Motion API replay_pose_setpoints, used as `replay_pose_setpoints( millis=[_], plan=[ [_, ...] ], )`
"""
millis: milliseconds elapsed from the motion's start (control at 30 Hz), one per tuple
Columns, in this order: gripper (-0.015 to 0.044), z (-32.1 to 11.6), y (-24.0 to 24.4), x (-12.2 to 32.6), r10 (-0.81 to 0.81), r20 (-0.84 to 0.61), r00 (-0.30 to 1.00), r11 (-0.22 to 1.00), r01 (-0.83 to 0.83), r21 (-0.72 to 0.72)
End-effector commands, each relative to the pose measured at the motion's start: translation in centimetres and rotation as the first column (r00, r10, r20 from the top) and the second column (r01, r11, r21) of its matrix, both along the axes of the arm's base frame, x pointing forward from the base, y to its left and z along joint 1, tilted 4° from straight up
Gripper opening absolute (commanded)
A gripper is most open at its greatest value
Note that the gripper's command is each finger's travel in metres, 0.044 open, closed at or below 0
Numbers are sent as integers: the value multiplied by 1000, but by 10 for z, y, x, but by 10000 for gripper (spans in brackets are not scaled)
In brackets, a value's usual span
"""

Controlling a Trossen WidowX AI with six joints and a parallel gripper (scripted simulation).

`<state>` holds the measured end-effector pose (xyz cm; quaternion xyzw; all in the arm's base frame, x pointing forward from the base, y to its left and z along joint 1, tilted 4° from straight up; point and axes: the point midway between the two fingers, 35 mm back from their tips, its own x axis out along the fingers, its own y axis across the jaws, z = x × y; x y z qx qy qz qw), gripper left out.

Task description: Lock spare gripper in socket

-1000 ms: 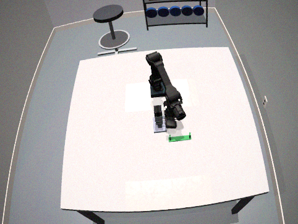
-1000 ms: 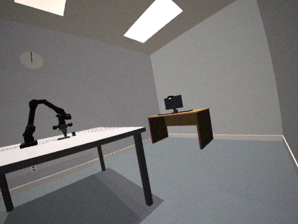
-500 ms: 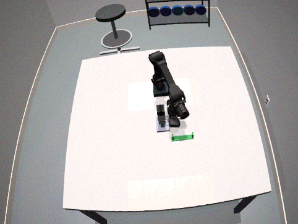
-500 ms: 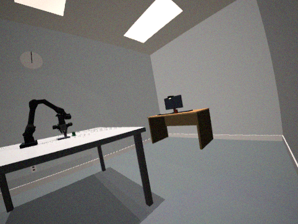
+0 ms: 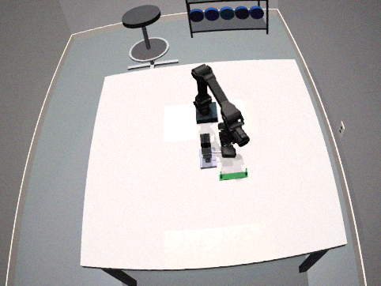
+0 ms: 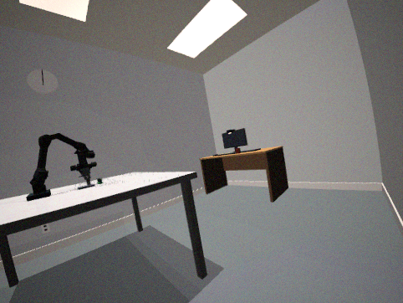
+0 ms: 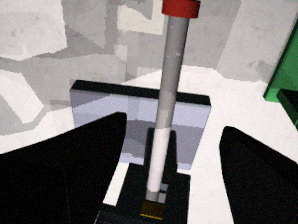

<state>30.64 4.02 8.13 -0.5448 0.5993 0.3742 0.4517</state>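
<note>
The mount's pale lavender base plate carries a black upright with the socket. The grey lock pin runs sideways out of the upright; its red head is at the end away from the socket. Its other end meets the socket near a yellow strip; how deep it sits is unclear. My gripper is part open around the shaft, with a gap on each side. A taller black block stands at the mount; whether it is the spare gripper I cannot tell.
A green cradle with small dark end posts lies beside the mount; no spare gripper shows on it. The arm's dark base is behind the mount. The arm reaches down beside the upright. All stand on the white table.
</note>
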Motion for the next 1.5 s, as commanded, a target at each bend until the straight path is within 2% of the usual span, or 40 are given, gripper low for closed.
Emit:
replay_pose_setpoints(
  millis=[0,533,833,1467],
  plan=[
    [200,7,7,1,-1,0,1000,1000,1,1],
    [200,39,33,5,13,7,1000,1000,-13,-3],
    [436,35,28,5,15,9,1000,1000,-15,-4],
    [440,35,28,5,15,9,1000,1000,-15,-4]
  ],
)
